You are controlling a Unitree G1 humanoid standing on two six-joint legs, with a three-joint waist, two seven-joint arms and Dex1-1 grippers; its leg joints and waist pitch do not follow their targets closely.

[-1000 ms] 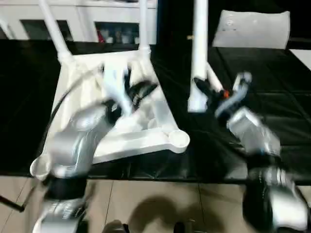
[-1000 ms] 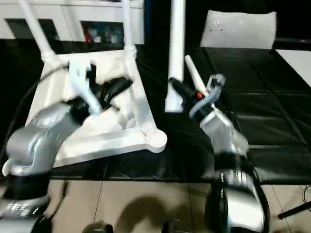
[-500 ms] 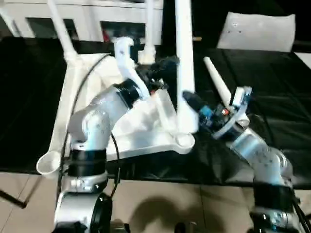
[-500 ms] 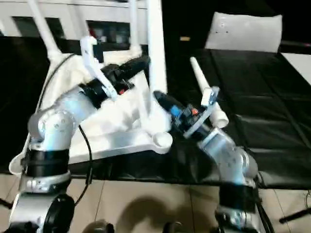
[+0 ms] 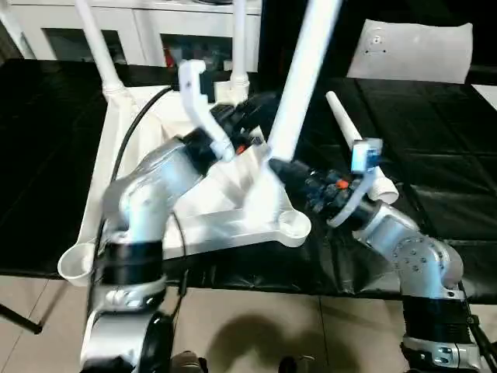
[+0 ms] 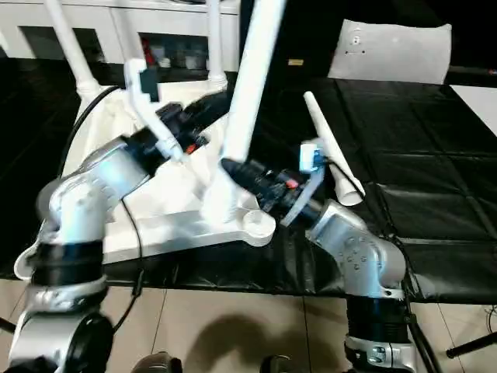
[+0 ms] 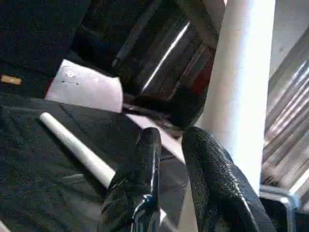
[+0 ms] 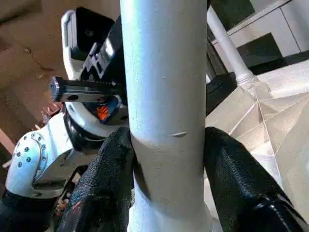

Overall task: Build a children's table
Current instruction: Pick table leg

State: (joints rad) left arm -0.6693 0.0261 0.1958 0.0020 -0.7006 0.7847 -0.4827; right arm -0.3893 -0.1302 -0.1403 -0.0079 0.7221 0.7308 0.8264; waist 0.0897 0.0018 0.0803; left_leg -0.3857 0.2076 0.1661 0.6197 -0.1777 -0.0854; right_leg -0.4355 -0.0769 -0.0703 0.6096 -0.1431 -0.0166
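The children's table top point(image 5: 225, 227) lies upside down on the black surface. Two white legs point(image 5: 97, 43) point(image 5: 237, 39) stand in its far corner sockets. My right gripper point(image 8: 166, 135) is shut on a third leg point(image 5: 299, 78), one finger on each side near its thick end. This leg leans to the right, its base over the underside beside the near right socket point(image 5: 293, 224). My left gripper point(image 5: 256, 105) hovers close beside the leaning leg, its fingers point(image 7: 147, 159) narrowly apart with nothing between them. A fourth leg point(image 5: 349, 136) lies loose on the black surface to the right.
A flat white panel point(image 5: 408, 50) with a small round mark leans at the back right. White cabinets point(image 5: 155, 23) run along the back. The black surface ends at a front edge point(image 5: 233, 280) above tiled floor. The near left socket point(image 5: 74, 263) overhangs that edge.
The leg in my right gripper has gone from upright to leaning, its base shifting left onto the underside near the right socket. My left gripper rose a little and is now beside the leg.
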